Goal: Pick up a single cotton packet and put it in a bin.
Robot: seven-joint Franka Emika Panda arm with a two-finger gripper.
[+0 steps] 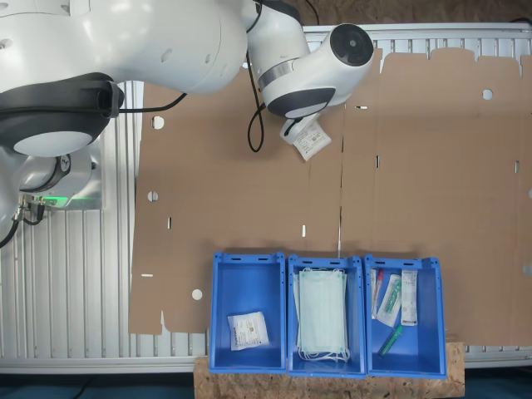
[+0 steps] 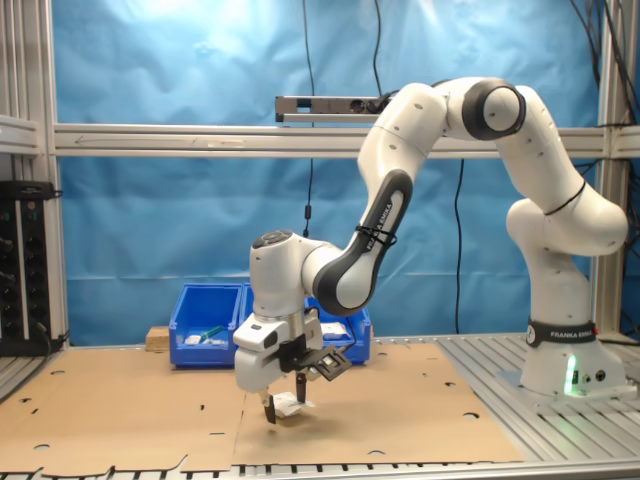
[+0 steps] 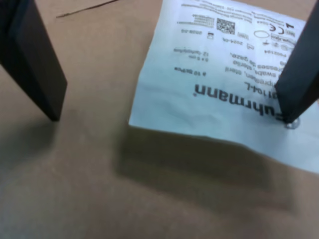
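Gripper (image 3: 169, 117) spread wide, grasping nothing; 1 fingertip (image 3: 291, 107) touches cotton packet (image 3: 224, 89). Packet on cardboard sheet (image 1: 432, 174), one edge raised, well apart from bin (image 1: 247, 312).

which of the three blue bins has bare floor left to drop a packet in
The bin at the first exterior view's left: one cotton packet lies near the middle, the rest is bare. The masks fill the middle bin; the third bin is partly cluttered.

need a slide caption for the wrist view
Open claw low over brown cardboard, one finger touching a printed white cotton packet.
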